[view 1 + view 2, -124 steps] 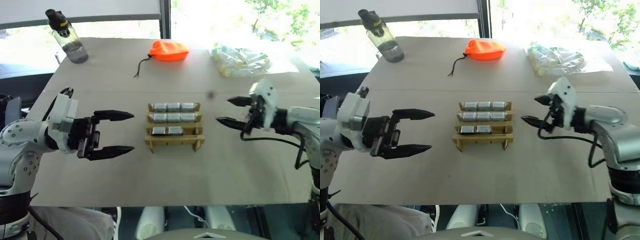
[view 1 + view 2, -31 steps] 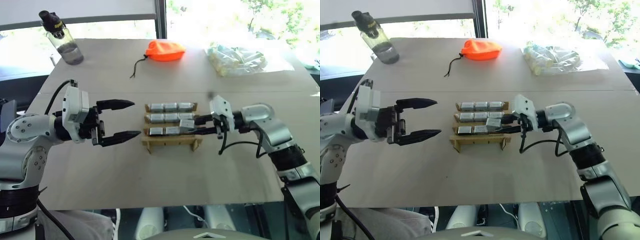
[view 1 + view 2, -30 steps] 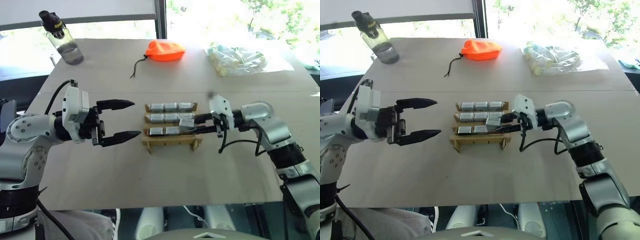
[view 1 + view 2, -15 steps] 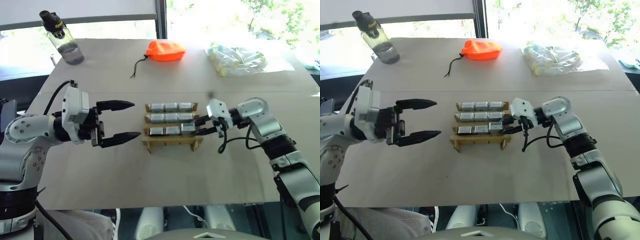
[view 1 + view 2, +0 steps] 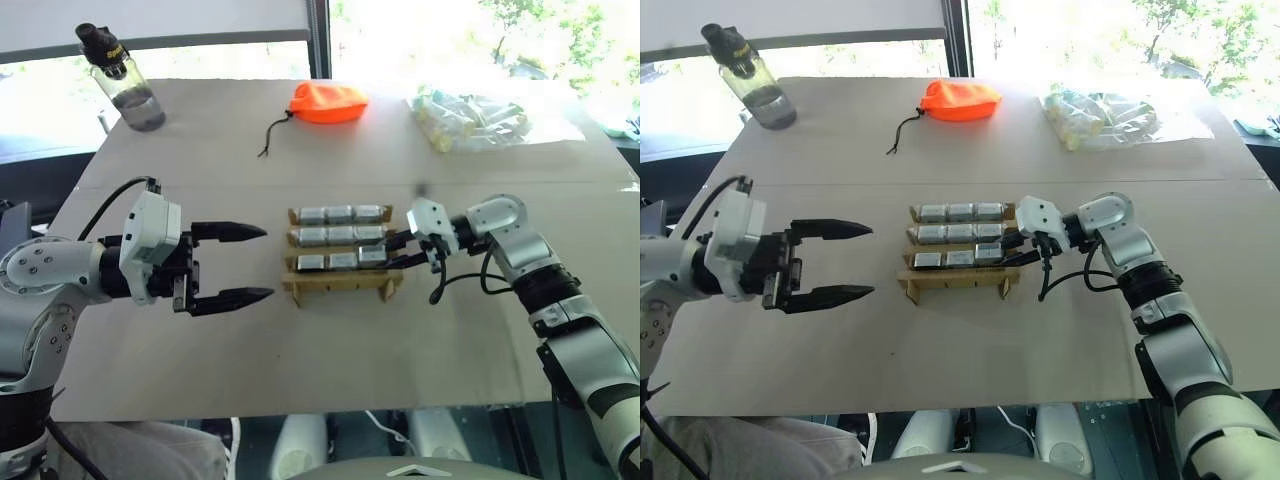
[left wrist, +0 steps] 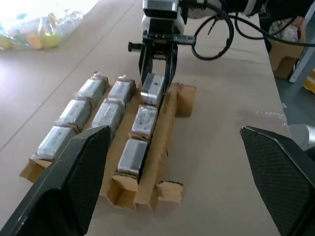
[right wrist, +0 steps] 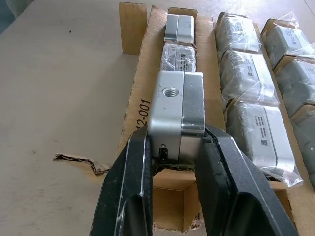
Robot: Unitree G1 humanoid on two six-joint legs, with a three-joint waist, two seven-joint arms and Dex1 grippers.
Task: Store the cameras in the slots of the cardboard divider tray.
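The cardboard divider tray (image 5: 340, 287) sits mid-table. Three wrapped cameras fill its back row (image 5: 341, 213) and three its middle row (image 5: 341, 234); two more lie in the front row (image 5: 325, 261). My right gripper (image 5: 392, 251) reaches in from the right, shut on a bare silver camera (image 7: 177, 105) at the front row's right-end slot. This camera stands a little higher than its neighbours, and its lower edge is at the slot's mouth. My left gripper (image 5: 266, 262) hangs open and empty, a short way left of the tray.
A water bottle (image 5: 120, 75) stands at the far left corner. An orange drawstring pouch (image 5: 330, 101) lies at the far middle, and a clear bag of pale pieces (image 5: 470, 115) at the far right. Bare tabletop lies in front of the tray.
My right gripper has lowered the camera from above the middle and front rows down to the front row's right-end slot. The left gripper has sunk slightly toward the near edge, still open.
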